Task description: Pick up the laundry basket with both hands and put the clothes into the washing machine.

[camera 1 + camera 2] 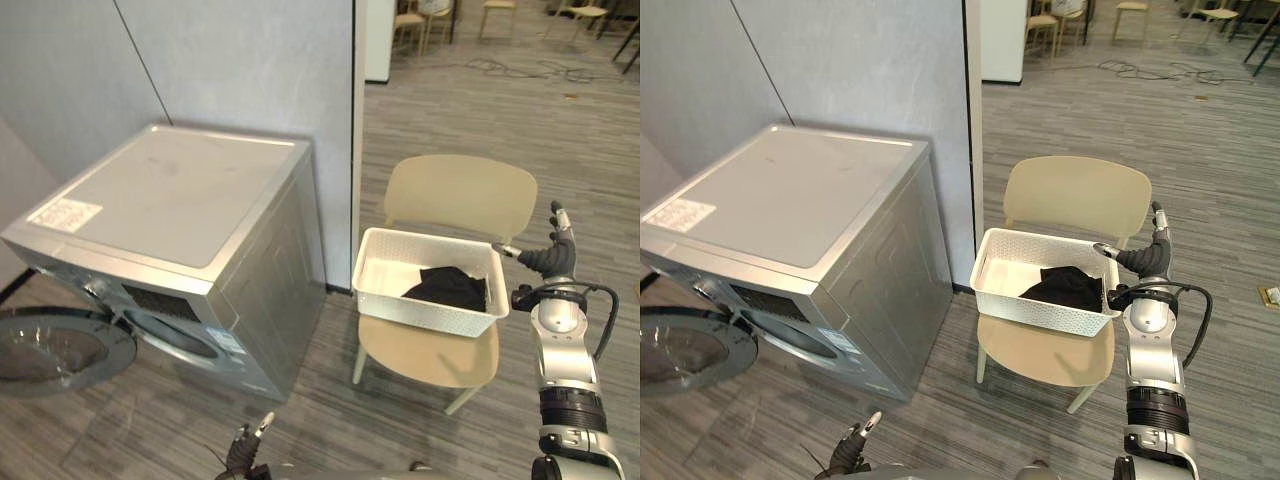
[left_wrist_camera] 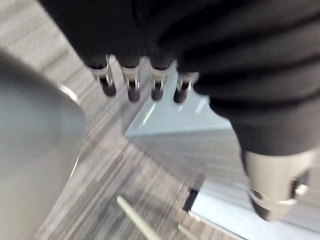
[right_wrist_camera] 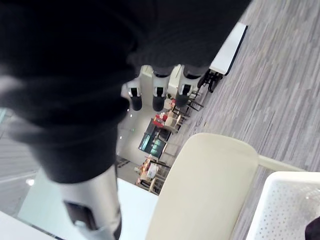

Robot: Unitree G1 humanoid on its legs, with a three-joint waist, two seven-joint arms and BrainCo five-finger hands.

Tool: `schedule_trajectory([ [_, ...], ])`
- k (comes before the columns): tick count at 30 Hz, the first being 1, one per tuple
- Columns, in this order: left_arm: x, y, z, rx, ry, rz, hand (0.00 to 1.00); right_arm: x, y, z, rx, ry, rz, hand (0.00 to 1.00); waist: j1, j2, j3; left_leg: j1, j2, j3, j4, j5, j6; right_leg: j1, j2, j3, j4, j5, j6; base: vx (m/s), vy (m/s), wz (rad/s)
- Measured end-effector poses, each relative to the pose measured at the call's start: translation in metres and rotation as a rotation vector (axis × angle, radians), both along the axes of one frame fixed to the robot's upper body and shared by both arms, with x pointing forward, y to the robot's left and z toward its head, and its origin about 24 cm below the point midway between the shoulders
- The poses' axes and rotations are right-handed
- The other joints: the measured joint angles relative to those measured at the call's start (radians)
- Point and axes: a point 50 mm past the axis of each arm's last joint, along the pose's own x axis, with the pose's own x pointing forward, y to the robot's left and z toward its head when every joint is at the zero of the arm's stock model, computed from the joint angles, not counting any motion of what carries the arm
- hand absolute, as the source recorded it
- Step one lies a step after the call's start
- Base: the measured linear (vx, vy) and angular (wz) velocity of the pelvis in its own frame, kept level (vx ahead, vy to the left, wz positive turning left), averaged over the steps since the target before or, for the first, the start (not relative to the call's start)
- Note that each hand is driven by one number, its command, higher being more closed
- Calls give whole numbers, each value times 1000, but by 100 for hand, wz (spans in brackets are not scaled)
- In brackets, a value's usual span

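My R hand (image 1: 550, 260) is up just beside the R rim of the laundry basket (image 1: 425, 308), fingers straight, holding nothing. The basket sits on the chair (image 1: 460, 195) seat w/ black clothes (image 1: 447, 287) at its R end. My L hand (image 1: 243, 455) is low, fingers relaxed, empty. The washing machine (image 1: 170, 195) has its door (image 1: 55, 350) open.

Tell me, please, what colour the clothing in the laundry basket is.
The clothing is black; clearest in the left eye view.
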Motion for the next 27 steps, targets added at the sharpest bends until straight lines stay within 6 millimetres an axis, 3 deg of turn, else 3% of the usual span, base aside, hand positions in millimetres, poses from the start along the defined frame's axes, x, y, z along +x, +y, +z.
schedule_trajectory([
  [3, 6, 8, 3, 14, -28, -12, 0, -11, -9, -10, -53, 57, -40, 0, -4, -46, 31, -58, 2, 47, 94, 90, 70, 117, -21, -97, -77, -3, -6, 73, -138, 103],
  [4, 5, 9, 4, 14, -27, -15, 0, -19, -22, -12, -95, 87, -86, 0, -8, -44, 30, -77, -1, 142, 81, 87, 85, 146, -34, -151, -110, -3, -6, 10, -27, 108],
  [7, -2, 7, 3, -2, -25, -21, 0, -21, -34, -22, -148, 172, -113, 0, -20, -28, 29, -61, -22, 219, -42, 85, 93, 132, -29, -186, -138, 2, 6, -6, 64, 56],
  [8, 2, 10, 6, 6, -43, -27, 0, -15, -32, -27, -141, 204, -99, 0, -19, -32, 40, -68, -40, 224, -86, 100, 71, 111, -36, -185, -149, 21, 9, 20, 122, 15],
  [10, 10, 12, 10, 15, -77, -54, 0, 1, -27, -26, -137, 227, -65, 0, -24, -32, 86, -87, -50, 227, -86, 105, 72, 96, -38, -179, -168, 52, 12, -45, 89, -8],
  [11, 20, 12, 14, 20, -110, -72, 0, 17, -28, -16, -160, 229, -46, 0, -26, -22, 142, -109, -55, 225, -71, 103, 75, 82, -39, -179, -185, 74, 16, -162, 115, -15],
  [14, 44, 5, 24, 17, -192, -117, 0, 60, -37, 26, -228, 251, -36, 0, -16, 6, 215, -202, -75, 266, -88, 129, 109, -41, -59, -139, -198, 136, 17, -157, 130, -29],
  [15, 55, 1, 29, 9, -232, -121, 0, 70, -46, 46, -238, 249, -60, 0, 1, 25, 257, -218, -79, 283, -89, 135, 118, -62, -63, -123, -217, 163, 18, -143, 102, -28],
  [18, 73, -3, 45, 10, -340, -122, 0, 82, -51, 78, -254, 232, -73, 0, 22, 41, 309, -258, -84, 316, -90, 145, 133, -120, -66, -91, -229, 196, 18, -144, 87, -29],
  [19, 86, -5, 57, 7, -416, -113, 0, 85, -53, 98, -288, 207, -70, 0, 30, 41, 346, -272, -77, 333, -89, 149, 137, -144, -65, -81, -229, 206, 14, -98, 52, -27],
  [24, 110, -9, 83, -58, -576, -30, 0, 92, -46, 138, -448, 189, -42, 0, 30, 30, 385, -341, -62, 352, -87, 160, 142, -230, -63, -72, -210, 219, 11, -84, 2, -8],
  [27, 120, -11, 97, -167, -667, 91, 0, 92, -45, 173, -573, 190, -28, 0, 33, 29, 389, -401, -60, 354, -107, 185, 141, -306, -70, -83, -185, 219, 10, -63, -13, 6],
])
